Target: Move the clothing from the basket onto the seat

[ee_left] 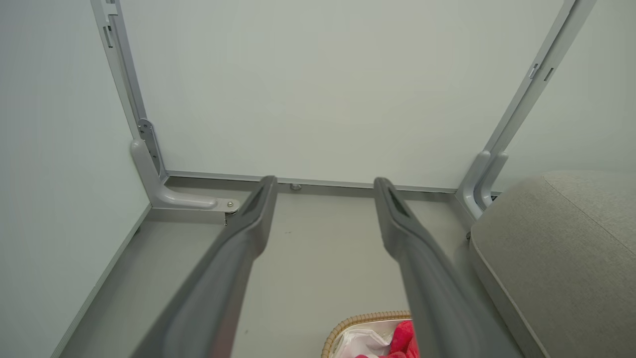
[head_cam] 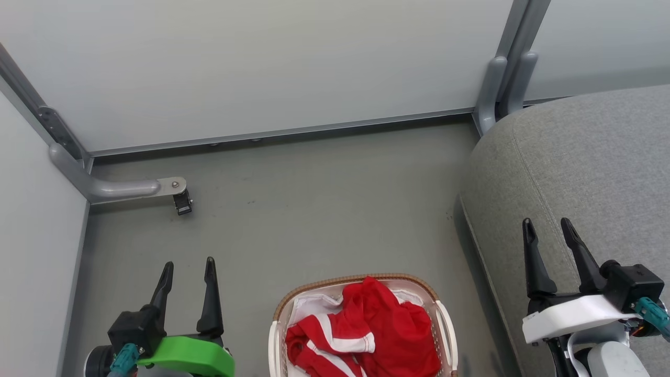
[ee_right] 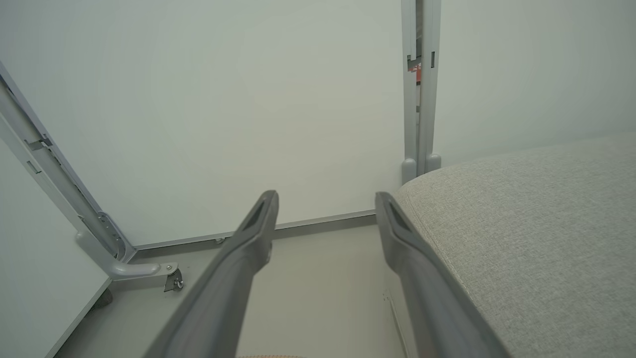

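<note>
The basket [head_cam: 276, 319], white with a brown woven rim, sits on the floor at the bottom centre of the head view. Red clothing [head_cam: 382, 324] with white stripes is piled in it over a white cloth. The grey seat [head_cam: 576, 157] fills the right side. My left gripper [head_cam: 188, 269] hangs open to the left of the basket, nothing between its fingers. My right gripper [head_cam: 547, 228] stands open above the seat's front edge, empty. In the left wrist view the basket rim [ee_left: 365, 318], a bit of red clothing [ee_left: 405, 335] and the seat [ee_left: 561, 248] show past the left gripper [ee_left: 323, 186]. The right gripper [ee_right: 325, 199] frames the seat [ee_right: 521, 233].
Pale partition panels [head_cam: 261, 68] close off the back and left. A grey metal foot with a small caster [head_cam: 182, 201] juts onto the floor at the left; another post [head_cam: 497, 89] stands by the seat's corner. Bare grey floor [head_cam: 324, 209] lies ahead of the basket.
</note>
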### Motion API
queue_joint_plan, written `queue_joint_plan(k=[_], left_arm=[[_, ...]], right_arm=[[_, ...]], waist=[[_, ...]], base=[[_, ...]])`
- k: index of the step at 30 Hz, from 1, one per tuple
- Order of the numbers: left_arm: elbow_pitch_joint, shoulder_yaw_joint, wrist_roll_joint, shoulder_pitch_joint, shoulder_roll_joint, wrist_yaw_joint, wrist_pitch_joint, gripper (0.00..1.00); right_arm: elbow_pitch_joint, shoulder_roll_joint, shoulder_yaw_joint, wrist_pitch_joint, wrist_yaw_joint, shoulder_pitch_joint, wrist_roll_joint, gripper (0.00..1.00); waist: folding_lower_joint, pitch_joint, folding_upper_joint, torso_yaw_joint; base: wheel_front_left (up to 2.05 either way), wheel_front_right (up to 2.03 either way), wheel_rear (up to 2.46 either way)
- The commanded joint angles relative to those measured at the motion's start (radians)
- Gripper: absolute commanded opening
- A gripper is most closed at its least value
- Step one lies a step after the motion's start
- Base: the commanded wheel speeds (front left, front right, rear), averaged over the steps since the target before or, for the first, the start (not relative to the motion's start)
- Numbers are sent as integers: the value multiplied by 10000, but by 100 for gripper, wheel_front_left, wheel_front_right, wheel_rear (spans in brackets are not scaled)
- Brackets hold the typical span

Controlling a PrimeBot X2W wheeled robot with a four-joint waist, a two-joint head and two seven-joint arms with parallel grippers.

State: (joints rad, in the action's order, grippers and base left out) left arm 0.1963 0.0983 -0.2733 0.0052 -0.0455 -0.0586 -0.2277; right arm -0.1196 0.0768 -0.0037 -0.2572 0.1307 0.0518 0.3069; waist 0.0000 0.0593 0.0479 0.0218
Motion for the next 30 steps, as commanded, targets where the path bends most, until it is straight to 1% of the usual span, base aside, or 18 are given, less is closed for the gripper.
queue_joint_plan(k=[1, 18, 30], left_arm=[[7, 28, 257, 102, -68, -65, -91, 100], [200, 127, 1124, 208, -78, -102, -408, 100], [238, 93, 1067, 169, -77, -107, -384, 100]], right_arm=[[48, -26, -81, -66, 0, -97, -302, 100], [62, -285, -393, -70, 0, -257, -1752, 100], [72, -281, -401, -69, 0, -227, -1719, 100]], waist=[[0, 6, 0, 10], [0, 27, 0, 88], [0, 38, 0, 95]], base=[[0, 0, 0], [0, 0, 0], [0, 0, 0]])
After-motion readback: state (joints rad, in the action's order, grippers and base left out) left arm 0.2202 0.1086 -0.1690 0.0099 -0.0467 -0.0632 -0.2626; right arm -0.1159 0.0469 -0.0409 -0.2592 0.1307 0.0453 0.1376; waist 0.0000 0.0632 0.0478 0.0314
